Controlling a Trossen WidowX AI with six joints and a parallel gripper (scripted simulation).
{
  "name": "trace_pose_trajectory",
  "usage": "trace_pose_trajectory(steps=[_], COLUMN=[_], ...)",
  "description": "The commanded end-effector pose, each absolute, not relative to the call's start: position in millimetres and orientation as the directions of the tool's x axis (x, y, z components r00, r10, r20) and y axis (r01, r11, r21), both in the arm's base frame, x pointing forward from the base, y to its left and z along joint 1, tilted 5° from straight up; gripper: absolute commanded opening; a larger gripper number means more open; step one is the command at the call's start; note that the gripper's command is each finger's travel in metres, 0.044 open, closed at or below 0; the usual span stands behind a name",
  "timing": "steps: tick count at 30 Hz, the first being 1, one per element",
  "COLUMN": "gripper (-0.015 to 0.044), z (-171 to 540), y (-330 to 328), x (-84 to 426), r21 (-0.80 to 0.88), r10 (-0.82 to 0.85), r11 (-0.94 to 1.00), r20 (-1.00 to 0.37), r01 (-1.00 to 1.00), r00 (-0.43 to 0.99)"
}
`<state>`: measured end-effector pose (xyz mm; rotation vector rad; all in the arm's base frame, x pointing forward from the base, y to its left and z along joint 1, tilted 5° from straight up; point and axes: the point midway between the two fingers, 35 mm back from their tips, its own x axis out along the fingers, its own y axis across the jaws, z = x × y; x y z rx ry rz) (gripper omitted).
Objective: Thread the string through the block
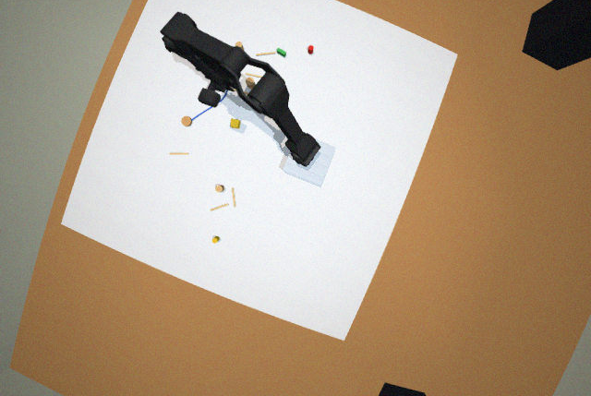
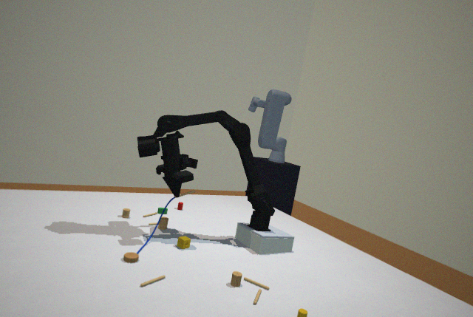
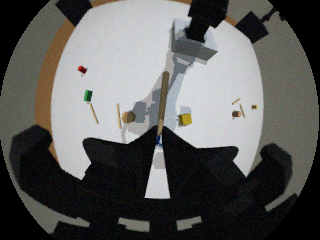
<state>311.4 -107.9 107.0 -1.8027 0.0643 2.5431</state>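
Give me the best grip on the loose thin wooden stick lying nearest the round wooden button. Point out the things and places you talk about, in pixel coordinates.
I'd take the stick point(image 1: 179, 153) point(image 2: 152, 281) at mid-length, coming straight down from above, jaws closing across its long sides. It lies flat and is thin and straight, so a middle grip should balance best. Both long sides look free of neighbours, leaving room for the jaws.

Robotics lab — two robot arms point(image 2: 219, 117) point(image 2: 273, 118), bare walls point(image 2: 152, 58).
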Motion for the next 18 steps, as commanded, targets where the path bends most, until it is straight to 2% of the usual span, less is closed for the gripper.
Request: trace_pose_trajectory(steps=[1,9,18], gripper=[0.0,0.0,0.0], z=[107.1,107.1,107.2], y=[-107.9,-108.7,-109.8], x=[311.7,312.4,313.2], r21=[-0.037,-0.128,-0.215], r10=[0.006,0.011,0.016], r11=[-0.996,-0.933,-0.778], r20=[-0.944,-0.945,-0.946], r01=[0.087,0.338,0.59], r00=[-0.33,-0.327,-0.323])
